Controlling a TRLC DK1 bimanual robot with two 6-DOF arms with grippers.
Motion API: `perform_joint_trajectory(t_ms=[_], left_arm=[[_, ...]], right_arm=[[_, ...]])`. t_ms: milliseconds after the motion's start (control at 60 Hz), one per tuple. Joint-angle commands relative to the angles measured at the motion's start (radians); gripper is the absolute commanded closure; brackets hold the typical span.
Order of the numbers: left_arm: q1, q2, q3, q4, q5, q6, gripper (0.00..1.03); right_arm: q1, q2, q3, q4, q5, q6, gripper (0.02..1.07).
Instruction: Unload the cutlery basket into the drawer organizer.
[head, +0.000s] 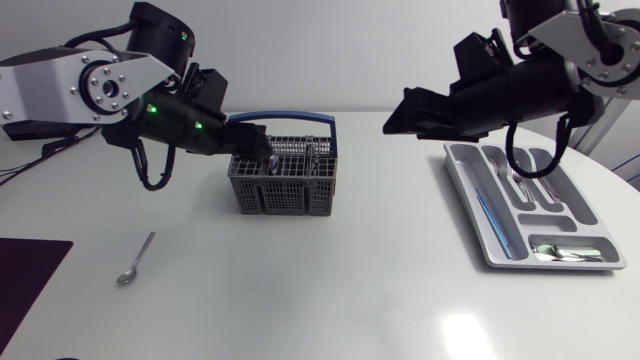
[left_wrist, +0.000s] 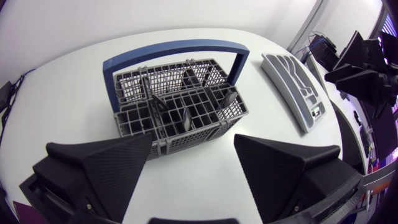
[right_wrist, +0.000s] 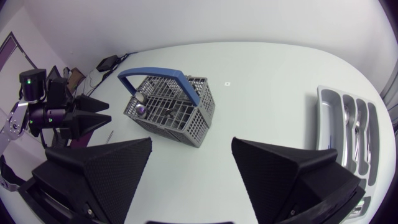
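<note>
- Head view puts the job partway: the organizer (head: 467, 200), on the right of the counter (head: 330, 290), already holds cutlery (head: 520, 180) in its long slots, with more in the cross slot at its near end.
- Left to do: the basket (head: 285, 192), mid-counter, has at least 3 pieces (left_wrist: 185, 117) in it. They are clearest in the left wrist view, and I cannot tell the full count.
- 1 spoon (head: 137, 258) lies loose on the counter, well apart from the basket, nearer and to its left. I judge it also belongs in the organizer.
- Left jaws: wide open, gripping nothing, at the basket's left end just above its rim.
- Right jaws: open and empty, hanging above the counter between basket and organizer.
- Basket: it opens upward and its long axis runs left to right across the counter, with the blue handle (head: 290, 117) arched along it. The pieces inside stand upright or lean.
- Organizer: its long axis runs from the far edge to the near edge, slightly skewed, and the cutlery in its long slots lies along that line.
- Loose spoon: it lies flat, bowl toward the near edge, handle pointing away and a little right.
</note>
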Motion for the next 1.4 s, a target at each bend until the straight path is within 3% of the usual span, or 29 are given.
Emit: perform_joint_trajectory(t_ms=[0, 217, 350, 450, 800, 1150, 1383], left_arm=[[-0.002, 0.061, 0.056, 0.009, 0.021, 0.022, 0.14], [0.006, 0.160, 0.113, 0.018, 0.050, 0.047, 0.18], [0.009, 0.202, 0.128, 0.039, 0.053, 0.054, 0.26], [0.012, 0.228, 0.137, 0.055, 0.077, 0.062, 0.39], [0.024, 0.325, 0.167, 0.124, 0.084, 0.060, 0.45], [0.031, 0.338, 0.164, 0.137, 0.107, 0.056, 0.70], [0.024, 0.338, 0.153, 0.137, 0.107, 0.054, 0.75]], right_arm=[[0.031, 0.044, 0.035, -0.025, -0.003, -0.002, 0.16], [0.069, 0.091, 0.061, -0.041, -0.003, -0.029, 0.16], [0.078, 0.105, 0.062, -0.037, -0.003, -0.040, 0.16], [0.086, 0.114, 0.058, -0.035, -0.003, -0.045, 0.16], [0.095, 0.131, 0.021, -0.012, -0.006, -0.066, 0.16], [0.095, 0.141, -0.008, 0.011, -0.004, -0.069, 0.16], [0.095, 0.141, -0.022, 0.017, -0.003, -0.072, 0.16]])
